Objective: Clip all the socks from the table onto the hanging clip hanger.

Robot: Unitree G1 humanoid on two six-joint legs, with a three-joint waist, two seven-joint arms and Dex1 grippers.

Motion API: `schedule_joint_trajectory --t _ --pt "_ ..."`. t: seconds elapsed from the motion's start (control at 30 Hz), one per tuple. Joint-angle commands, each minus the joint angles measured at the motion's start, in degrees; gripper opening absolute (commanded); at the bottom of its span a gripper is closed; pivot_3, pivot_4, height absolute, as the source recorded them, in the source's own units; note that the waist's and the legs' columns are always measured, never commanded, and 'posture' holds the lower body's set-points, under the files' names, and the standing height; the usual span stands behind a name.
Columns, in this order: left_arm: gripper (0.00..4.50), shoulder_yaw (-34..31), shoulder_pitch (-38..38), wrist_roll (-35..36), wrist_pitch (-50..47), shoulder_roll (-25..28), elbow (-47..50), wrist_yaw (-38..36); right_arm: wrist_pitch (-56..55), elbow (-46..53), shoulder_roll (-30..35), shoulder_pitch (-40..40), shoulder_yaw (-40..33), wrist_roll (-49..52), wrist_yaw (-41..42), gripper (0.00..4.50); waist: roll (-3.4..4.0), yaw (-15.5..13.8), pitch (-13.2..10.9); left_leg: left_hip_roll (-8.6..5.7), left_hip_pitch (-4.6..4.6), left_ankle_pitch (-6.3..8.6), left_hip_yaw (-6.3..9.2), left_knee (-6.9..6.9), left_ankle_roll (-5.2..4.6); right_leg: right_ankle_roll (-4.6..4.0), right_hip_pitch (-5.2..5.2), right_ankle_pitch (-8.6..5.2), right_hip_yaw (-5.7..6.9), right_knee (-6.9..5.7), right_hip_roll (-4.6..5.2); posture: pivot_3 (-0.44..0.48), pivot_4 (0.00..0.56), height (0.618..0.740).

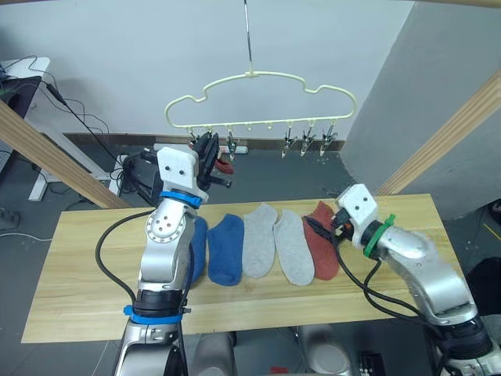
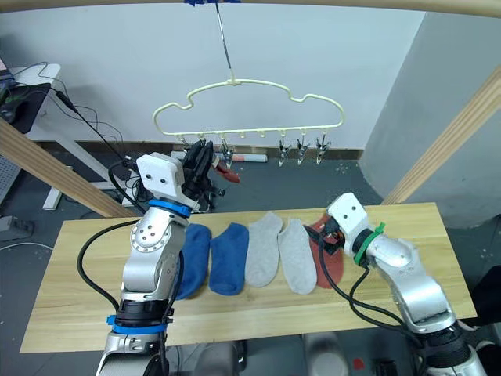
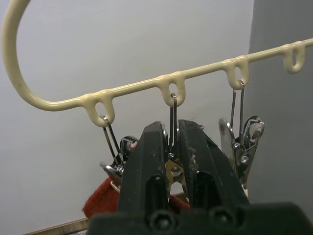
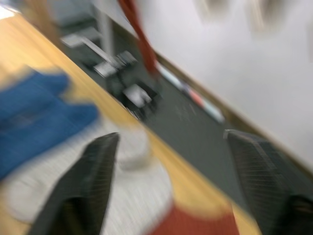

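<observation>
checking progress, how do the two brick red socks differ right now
One brick red fabric sock hangs at the pale yellow wire clip hanger, beside the left gripper, whose black fingers are closed around a metal clip. The other brick red sock lies flat on the light wooden table, at the right end of the row by the open right gripper. Both share the same colour.

Above the grainy matt wooden table (image 1: 94, 235), soft cloth socks (image 1: 258, 243), a glossy cream-coated wire clip hanger (image 1: 258, 76), shiny metal clips (image 3: 247, 147).
</observation>
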State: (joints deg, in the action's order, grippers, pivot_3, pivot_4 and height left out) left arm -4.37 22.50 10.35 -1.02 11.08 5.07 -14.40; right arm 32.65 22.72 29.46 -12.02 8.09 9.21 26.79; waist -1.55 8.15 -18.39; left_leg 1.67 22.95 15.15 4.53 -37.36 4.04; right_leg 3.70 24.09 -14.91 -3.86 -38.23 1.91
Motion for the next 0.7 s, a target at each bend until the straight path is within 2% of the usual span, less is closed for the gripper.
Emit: schedule_joint_trajectory --t 0.03,0.17,0.37,0.47,0.7 --pt "0.12 0.1 -0.4 0.7 -0.2 0.9 3.4 -1.3 -5.9 -8.5 -3.7 0.3 1.9 -5.6 -5.5 4.5 0.0 0.1 0.0 0.0 -0.02 0.0 -0.02 -0.01 0.0 0.0 0.01 0.0 -0.03 -0.03 0.0 -0.252 0.321 0.733" --pt "0.12 -0.1 -0.7 1.0 -1.0 1.3 3.8 -2.1 -10.6 -21.8 -9.5 -1.7 0.5 -7.7 -10.5 4.5 0.0 0.1 0.0 0.01 -0.05 0.0 -0.03 -0.05 0.0 0.01 0.03 -0.01 -0.06 -0.19 -0.03 -0.237 0.319 0.733" --pt "0.12 -0.1 -1.0 1.1 -1.8 1.6 4.5 -2.6 -13.0 -35.1 -13.9 -5.1 -2.1 -7.5 -12.5 4.5 0.0 0.0 0.0 -0.01 -0.03 0.0 -0.02 -0.53 0.0 0.01 0.02 -0.01 -0.12 -0.55 -0.05 -0.213 0.316 0.733" --pt "0.12 -0.4 -1.1 1.4 -2.2 1.8 4.9 -3.0 -12.2 -37.5 -14.4 -5.7 -2.2 -7.5 -11.4 3.9 0.0 0.0 0.0 0.01 -0.08 0.0 -0.01 -0.59 0.0 0.01 0.0 -0.01 -0.15 -0.65 -0.12 -0.206 0.314 0.733" --pt "0.12 -0.7 -1.7 5.6 -4.6 2.3 6.4 -6.2 -10.9 -35.8 -14.1 -4.1 -1.5 -8.1 -9.7 1.49 0.01 -0.1 0.0 0.03 -0.09 0.0 0.01 -0.6 0.0 0.02 -0.01 -0.01 -0.16 -0.69 -0.16 -0.202 0.312 0.733"
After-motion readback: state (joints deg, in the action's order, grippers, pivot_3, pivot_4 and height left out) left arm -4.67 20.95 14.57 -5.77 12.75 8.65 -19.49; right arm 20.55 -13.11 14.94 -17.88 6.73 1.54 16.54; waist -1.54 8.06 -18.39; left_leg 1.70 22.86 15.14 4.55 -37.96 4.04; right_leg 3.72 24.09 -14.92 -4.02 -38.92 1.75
